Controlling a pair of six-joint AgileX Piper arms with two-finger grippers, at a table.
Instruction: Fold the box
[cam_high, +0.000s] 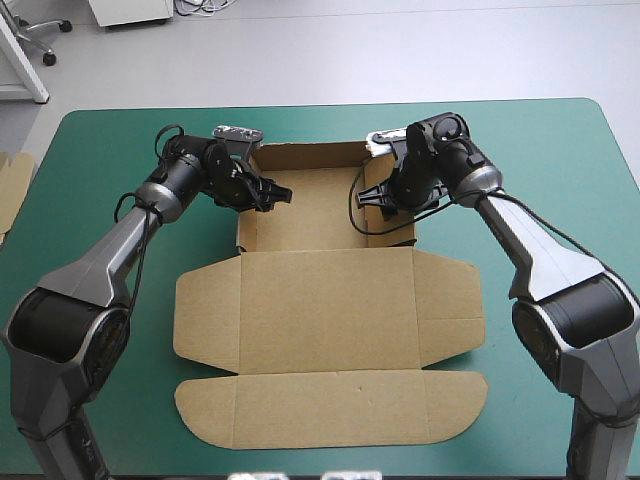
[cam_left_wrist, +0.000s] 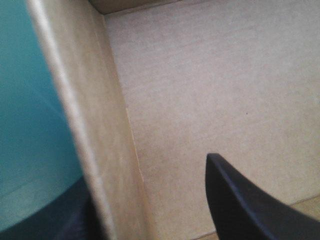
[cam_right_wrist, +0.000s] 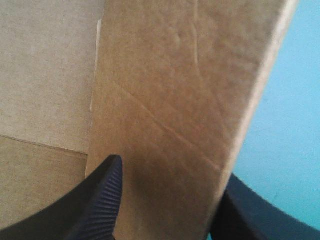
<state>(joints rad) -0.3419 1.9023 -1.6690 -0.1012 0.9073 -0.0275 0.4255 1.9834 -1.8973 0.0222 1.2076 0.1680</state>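
**Desk:** Where is the box right now?

**Me:** I see the box (cam_high: 330, 300) in the middle of the counter (cam_high: 560, 160), brown on the teal-green cover (cam_high: 120, 150). Its far half stands as an open tray, with the back wall (cam_high: 310, 155) and both side walls raised. The lid (cam_high: 330, 310) lies flat toward the near edge with its side flaps spread out. The long rounded flap (cam_high: 330, 408) is nearest the robot.

**Desk:** And your jaws?

**Me:** My left jaws are apart, astride the left wall (cam_left_wrist: 95, 125) of the tray. One black finger (cam_left_wrist: 250, 205) is inside over the tray floor and the other is outside over the cover. There is a clear gap between the inner finger and the wall. My right jaws are apart as well, astride the right wall (cam_right_wrist: 170, 115), which fills the space between them. I cannot tell whether they touch it.

**Desk:** Anything else in view?

**Me:** An edge of more board (cam_high: 12, 185) shows at the counter's left edge, well apart from the box
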